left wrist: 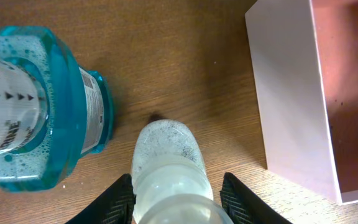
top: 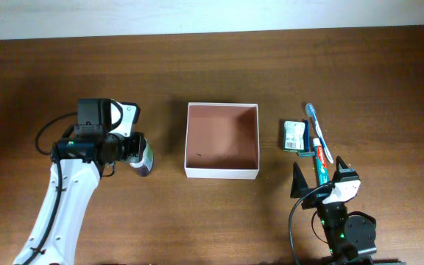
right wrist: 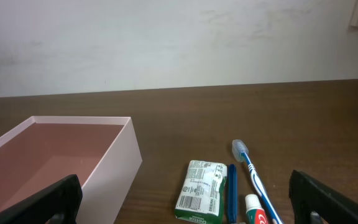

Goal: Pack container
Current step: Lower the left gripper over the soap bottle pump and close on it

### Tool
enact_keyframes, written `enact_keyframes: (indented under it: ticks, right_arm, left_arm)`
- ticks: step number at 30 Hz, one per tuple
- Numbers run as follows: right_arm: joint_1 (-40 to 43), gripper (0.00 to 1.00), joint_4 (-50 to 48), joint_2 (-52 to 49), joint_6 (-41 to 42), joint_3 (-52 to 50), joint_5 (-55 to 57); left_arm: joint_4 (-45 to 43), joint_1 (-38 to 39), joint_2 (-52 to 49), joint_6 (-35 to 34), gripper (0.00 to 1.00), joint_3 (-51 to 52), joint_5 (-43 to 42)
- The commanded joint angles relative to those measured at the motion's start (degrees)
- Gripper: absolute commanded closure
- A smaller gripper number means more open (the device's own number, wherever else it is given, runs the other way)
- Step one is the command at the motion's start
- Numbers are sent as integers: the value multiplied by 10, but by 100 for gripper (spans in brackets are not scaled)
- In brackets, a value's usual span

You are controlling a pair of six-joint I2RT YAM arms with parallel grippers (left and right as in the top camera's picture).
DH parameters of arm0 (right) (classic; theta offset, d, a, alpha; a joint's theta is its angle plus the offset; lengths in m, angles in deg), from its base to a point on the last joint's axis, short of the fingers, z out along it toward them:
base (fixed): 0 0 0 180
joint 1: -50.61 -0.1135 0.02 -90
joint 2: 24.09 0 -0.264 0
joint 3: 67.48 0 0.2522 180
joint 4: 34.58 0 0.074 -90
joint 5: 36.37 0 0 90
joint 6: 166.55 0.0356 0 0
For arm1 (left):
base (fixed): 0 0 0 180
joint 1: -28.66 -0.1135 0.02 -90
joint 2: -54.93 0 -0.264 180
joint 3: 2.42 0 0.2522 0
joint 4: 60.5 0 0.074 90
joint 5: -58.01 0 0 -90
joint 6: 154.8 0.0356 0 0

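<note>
The container (top: pixel 222 171), a square white-walled box with a reddish-brown inside, sits at the table's centre and holds nothing; it also shows in the left wrist view (left wrist: pixel 284 93) and the right wrist view (right wrist: pixel 114 168). My left gripper (top: pixel 143 157) is left of it, its fingers (left wrist: pixel 176 202) on either side of a small clear bottle (left wrist: pixel 166 155). The left finger touches the bottle; a thin gap shows at the right finger. My right gripper (top: pixel 319 178) is wide open and empty (right wrist: pixel 185 211), just short of the toiletries.
A blue mouthwash bottle (left wrist: pixel 42 112) stands beside the clear bottle. Right of the container lie a green-and-white packet (top: pixel 294 135) (right wrist: pixel 201 190), a blue-and-white toothbrush (top: pixel 319 132) (right wrist: pixel 250 168), a toothpaste tube (top: pixel 321 158) (right wrist: pixel 257 211) and a thin blue stick (right wrist: pixel 232 190).
</note>
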Motion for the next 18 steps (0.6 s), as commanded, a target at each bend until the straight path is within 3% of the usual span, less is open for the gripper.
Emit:
enact_keyframes:
  ticks: [1,6,18]
  right_arm:
    - [-3,2,4,6,0,-3,-1]
    - [-3,2,4,6,0,-3,-1]
    - [-3,2,4,6,0,-3,-1]
  left_arm:
    - [1,-2,-17,-2,58,0,3]
    - [-5,-2,-24,-2,66,0,3]
    - [11,1,9,-3,70,-19,-1]
